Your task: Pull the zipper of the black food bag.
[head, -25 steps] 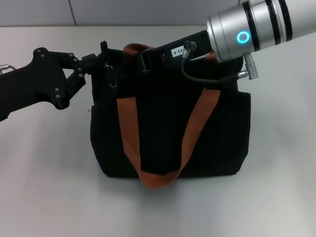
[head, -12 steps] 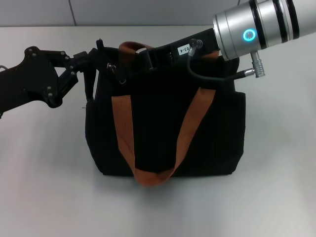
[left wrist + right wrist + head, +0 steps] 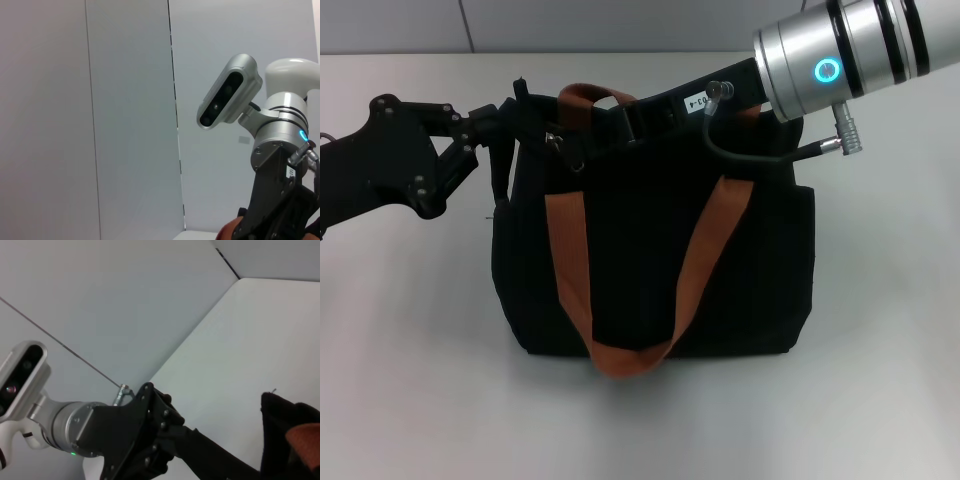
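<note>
The black food bag [image 3: 760,270] stands upright mid-table, its two orange-brown handles [image 3: 567,250] hanging down the front and looping up at the top. My left gripper [image 3: 512,112] is shut on the bag's upper left corner. The silver zipper pull [image 3: 558,141] hangs on the top edge just right of that corner. My right gripper [image 3: 605,125] reaches in from the right along the bag's top, ending close to the pull; black on black hides its tip. The right wrist view shows the left arm [image 3: 140,435] and a bag corner [image 3: 285,415]. The left wrist view shows the right arm [image 3: 280,200].
The pale table [image 3: 410,350] lies around the bag on all sides. A grey wall [image 3: 400,25] runs along the far edge. A black cable [image 3: 750,155] loops from my right wrist over the bag's top right.
The bag and my left gripper shifted left over the last second, and the bag's top left was drawn up. The zipper pull moved slightly right in the last half second.
</note>
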`<state>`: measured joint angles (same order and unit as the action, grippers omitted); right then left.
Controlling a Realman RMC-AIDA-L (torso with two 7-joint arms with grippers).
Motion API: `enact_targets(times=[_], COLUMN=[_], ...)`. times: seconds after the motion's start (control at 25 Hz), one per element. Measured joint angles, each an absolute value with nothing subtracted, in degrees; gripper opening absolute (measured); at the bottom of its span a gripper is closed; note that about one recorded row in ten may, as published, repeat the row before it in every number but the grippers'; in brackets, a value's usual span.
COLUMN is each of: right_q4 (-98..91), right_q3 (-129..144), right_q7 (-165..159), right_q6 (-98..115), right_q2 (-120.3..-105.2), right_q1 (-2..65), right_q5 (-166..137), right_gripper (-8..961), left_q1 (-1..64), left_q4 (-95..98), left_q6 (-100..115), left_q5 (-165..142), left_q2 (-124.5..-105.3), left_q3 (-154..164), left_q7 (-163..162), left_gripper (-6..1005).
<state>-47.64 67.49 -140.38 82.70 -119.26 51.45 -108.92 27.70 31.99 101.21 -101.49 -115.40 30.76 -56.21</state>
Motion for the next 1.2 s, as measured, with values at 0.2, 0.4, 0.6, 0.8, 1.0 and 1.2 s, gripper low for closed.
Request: enact_targets(times=[0.2, 0.4, 0.6, 0.8, 1.0, 1.2], right_q4=[-49.0, -50.6, -54.0, -56.9, -60.0, -61.4], right_q3=[67.5, 67.5, 67.5, 67.6, 67.6, 67.3], right_q7=[-141.4, -142.7, -145.1, -147.3, -149.2, -150.1], right_q6=[82.7, 82.8, 83.2, 83.8, 84.2, 84.6], right_q2=[-119.27, -119.27, -119.27, -119.27, -119.32, -119.29], right_q1=[51.3, 50.7, 49.1, 47.4, 45.2, 44.0], right_q5=[-110.7, -112.2, -114.4, -115.8, -117.5, -118.8], right_gripper=[-3, -3, -3, -3, -2, -3], left_q1=[27.7, 27.8, 27.9, 27.9, 28.0, 27.8], left_q4=[32.0, 32.0, 32.0, 32.0, 32.2, 32.5], left_q6=[101.2, 101.2, 101.2, 101.2, 101.2, 101.2], left_q5=[-101.4, -101.4, -101.4, -101.4, -101.4, -101.4], left_q2=[-115.39, -115.39, -115.40, -115.40, -115.40, -115.40], left_q3=[30.7, 30.8, 30.5, 30.2, 30.1, 30.0], left_q7=[-56.2, -56.2, -56.1, -56.1, -56.1, -56.3], left_gripper=[106, 108, 110, 112, 114, 115])
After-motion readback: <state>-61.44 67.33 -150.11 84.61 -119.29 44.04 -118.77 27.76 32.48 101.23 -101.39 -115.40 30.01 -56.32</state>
